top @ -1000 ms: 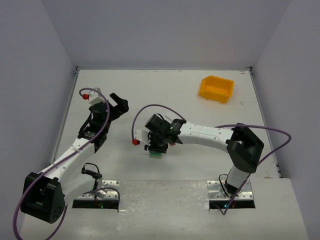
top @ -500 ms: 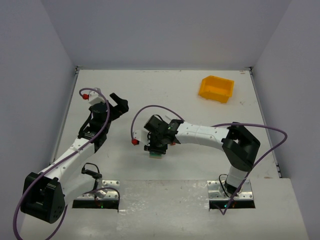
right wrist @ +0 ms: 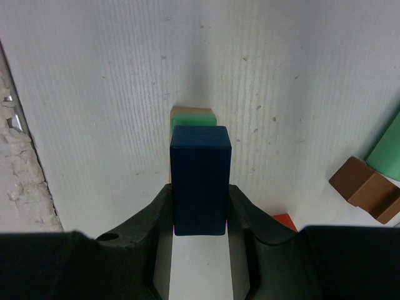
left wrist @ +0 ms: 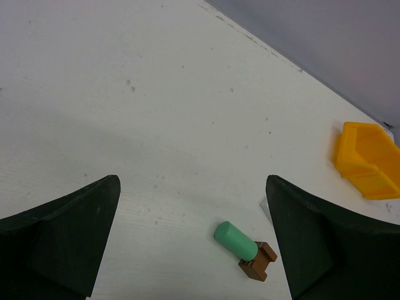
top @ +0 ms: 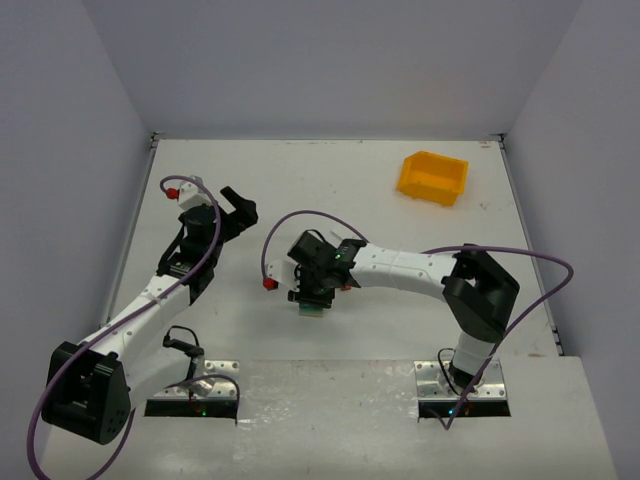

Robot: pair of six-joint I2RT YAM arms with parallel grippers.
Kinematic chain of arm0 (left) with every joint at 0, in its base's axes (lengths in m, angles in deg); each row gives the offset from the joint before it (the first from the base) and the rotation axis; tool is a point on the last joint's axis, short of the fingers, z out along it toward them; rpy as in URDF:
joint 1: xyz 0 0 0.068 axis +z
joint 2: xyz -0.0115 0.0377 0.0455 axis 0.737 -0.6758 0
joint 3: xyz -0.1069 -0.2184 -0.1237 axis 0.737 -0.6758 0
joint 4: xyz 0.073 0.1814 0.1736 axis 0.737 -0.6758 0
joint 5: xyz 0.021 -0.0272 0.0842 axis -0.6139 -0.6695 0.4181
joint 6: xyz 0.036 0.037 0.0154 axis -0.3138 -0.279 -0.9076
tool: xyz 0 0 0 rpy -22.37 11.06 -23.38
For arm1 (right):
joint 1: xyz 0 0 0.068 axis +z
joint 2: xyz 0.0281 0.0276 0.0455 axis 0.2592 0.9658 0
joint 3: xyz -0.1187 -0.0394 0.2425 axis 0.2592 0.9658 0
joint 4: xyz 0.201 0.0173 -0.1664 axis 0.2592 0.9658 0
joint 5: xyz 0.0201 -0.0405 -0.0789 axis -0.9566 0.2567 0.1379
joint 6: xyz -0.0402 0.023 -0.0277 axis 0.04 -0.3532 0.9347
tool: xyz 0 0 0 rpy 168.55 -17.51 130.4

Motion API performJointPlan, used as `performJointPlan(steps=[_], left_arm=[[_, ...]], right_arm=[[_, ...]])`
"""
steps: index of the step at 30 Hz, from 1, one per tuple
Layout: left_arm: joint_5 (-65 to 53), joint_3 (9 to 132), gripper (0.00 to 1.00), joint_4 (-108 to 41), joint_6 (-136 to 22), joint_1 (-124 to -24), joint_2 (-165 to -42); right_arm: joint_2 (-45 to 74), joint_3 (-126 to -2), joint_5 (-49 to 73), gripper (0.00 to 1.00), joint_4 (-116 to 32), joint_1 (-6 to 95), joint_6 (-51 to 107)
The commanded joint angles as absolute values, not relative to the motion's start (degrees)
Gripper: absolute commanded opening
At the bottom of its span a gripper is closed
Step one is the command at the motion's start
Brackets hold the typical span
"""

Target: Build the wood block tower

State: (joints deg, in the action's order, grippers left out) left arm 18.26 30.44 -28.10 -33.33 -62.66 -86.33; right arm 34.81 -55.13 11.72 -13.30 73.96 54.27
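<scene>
In the right wrist view my right gripper is shut on a dark blue block, held upright between its fingers. Directly under the blue block a green block lies on a tan piece; whether the blue one touches them I cannot tell. From above, the right gripper covers this stack, and only a green and a tan edge show. A green cylinder leans on a brown notched piece nearby. A red corner peeks out beside the right finger. My left gripper hangs open and empty, off to the left.
A yellow plastic bin stands at the back right of the white table. Grey walls close off the table at the back and on both sides. The table's near edge runs close to the stack.
The right arm has edged slightly left with the blue block still gripped. The left arm has not moved.
</scene>
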Motion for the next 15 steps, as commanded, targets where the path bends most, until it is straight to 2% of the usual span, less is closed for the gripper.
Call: performJointPlan(steps=[1, 15], left_arm=[[18.3, 31.8, 1.0, -26.3, -33.4, -62.7, -86.4], [17.2, 31.5, 1.0, -26.1, -33.8, -62.7, -85.9]], right_arm=[[35.1, -56.3, 11.8, 0.19, -15.4, 74.3, 54.1], [36.1, -56.8, 11.6, 0.2, -15.0, 74.3, 54.1]])
